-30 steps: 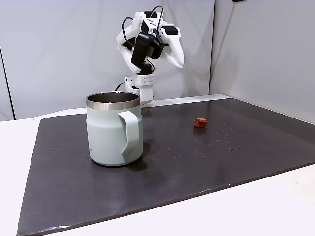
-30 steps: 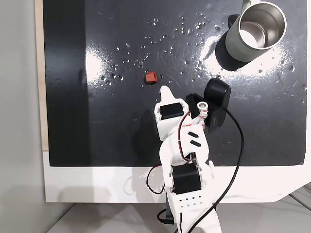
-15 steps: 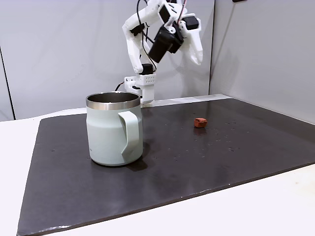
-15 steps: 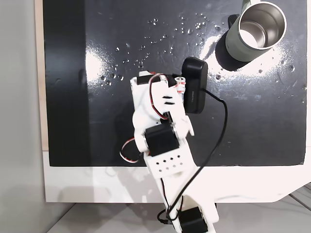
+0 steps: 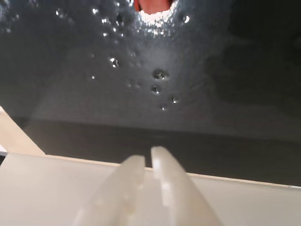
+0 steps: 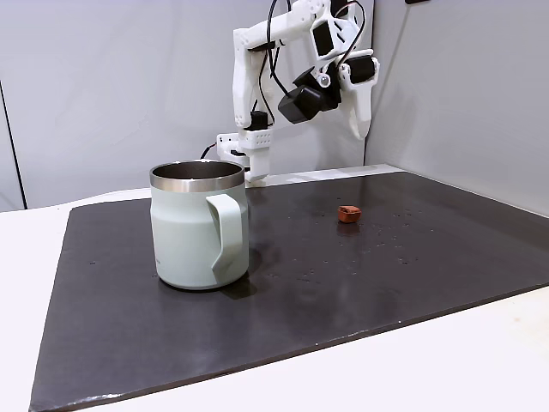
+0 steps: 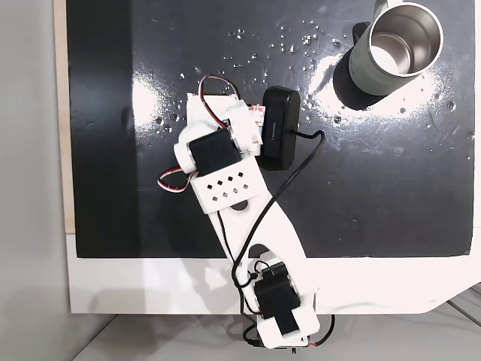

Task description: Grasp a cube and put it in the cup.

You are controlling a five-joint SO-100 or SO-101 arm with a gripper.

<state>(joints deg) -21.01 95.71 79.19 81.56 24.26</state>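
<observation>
Right now your gripper (image 6: 360,129) hangs high above the dark mat, fingers pressed together and holding nothing, pointing down toward the cube (image 6: 347,213). That height reads as an approach pose: you would need to spread the fingers before descending. The cube sits alone on the mat covering the tabletop (image 6: 34,257), well apart from the cup (image 6: 199,225); in the wrist view it peeks in at the top edge (image 5: 153,4). It looks tiny, reddish-brown and roughly cubic. The cup stands upright, mouth open, sage-green with a steel rim.
</observation>
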